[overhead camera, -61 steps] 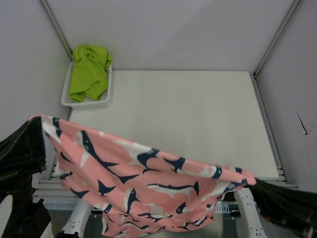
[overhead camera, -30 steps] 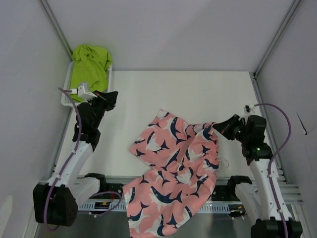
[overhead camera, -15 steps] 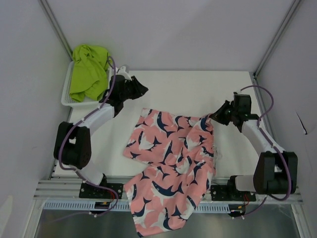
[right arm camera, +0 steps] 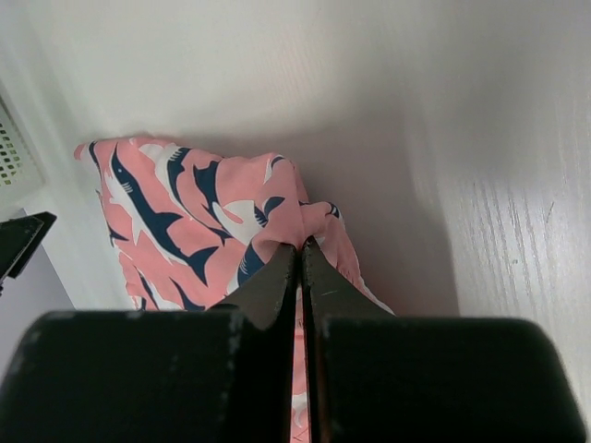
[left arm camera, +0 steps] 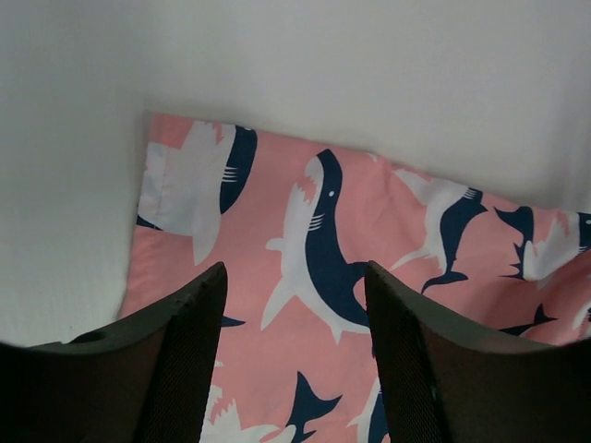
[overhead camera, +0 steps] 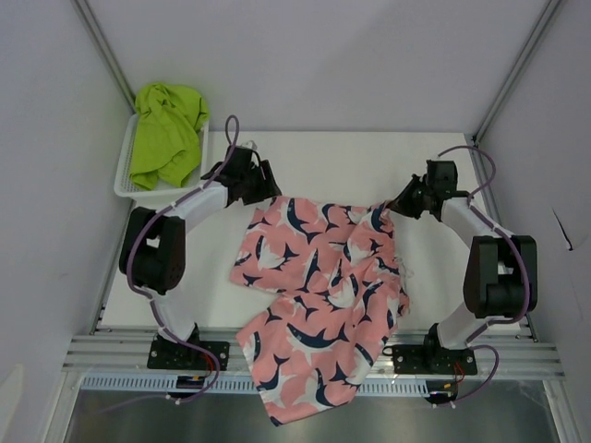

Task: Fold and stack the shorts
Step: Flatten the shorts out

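One pink pair of shorts (overhead camera: 319, 286) droops off the near edge of the table (overhead camera: 369, 157), far hem running left-right. The left gripper (overhead camera: 268, 186) hovers spread over its far-left corner; the right gripper (overhead camera: 394, 205) pinches the far-right corner. Green shorts (overhead camera: 166, 134) sit in the far-left basket (overhead camera: 123, 187).

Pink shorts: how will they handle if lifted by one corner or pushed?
Likely floppy: the pink shorts bunch into folds where the right tool pinches a corner, so they should drape, not hold shape. Pushed, they would probably crumple rather than slide flat. One leg overhangs the table and may drag them off.
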Controlling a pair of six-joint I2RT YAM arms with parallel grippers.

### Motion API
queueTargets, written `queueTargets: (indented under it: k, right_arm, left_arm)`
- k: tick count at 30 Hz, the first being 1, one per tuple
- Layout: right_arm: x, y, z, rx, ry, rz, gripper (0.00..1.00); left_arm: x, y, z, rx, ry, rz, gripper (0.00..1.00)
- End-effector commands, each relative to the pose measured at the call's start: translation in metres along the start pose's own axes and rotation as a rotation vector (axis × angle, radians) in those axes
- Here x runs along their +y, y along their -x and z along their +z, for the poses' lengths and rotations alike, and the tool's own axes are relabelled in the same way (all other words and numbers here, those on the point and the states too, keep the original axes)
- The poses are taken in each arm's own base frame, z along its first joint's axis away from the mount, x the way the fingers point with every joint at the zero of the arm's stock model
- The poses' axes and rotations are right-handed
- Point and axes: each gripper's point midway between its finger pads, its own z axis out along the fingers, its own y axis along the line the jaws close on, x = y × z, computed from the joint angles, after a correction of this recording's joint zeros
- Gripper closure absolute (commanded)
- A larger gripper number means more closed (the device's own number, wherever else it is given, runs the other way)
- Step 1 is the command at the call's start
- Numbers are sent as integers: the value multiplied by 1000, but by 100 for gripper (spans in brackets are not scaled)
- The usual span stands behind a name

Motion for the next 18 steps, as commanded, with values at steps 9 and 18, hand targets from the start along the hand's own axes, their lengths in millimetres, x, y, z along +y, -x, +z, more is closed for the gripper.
queueTargets:
  k: [9, 18]
  right_arm:
    - [13, 31, 29, -44, 9, -35, 100]
    - [25, 58, 60, -42, 20, -25, 100]
  left_arm:
    - [29, -22, 65, 170, 116, -28, 60]
    - [29, 12, 88, 183, 156, -33, 91]
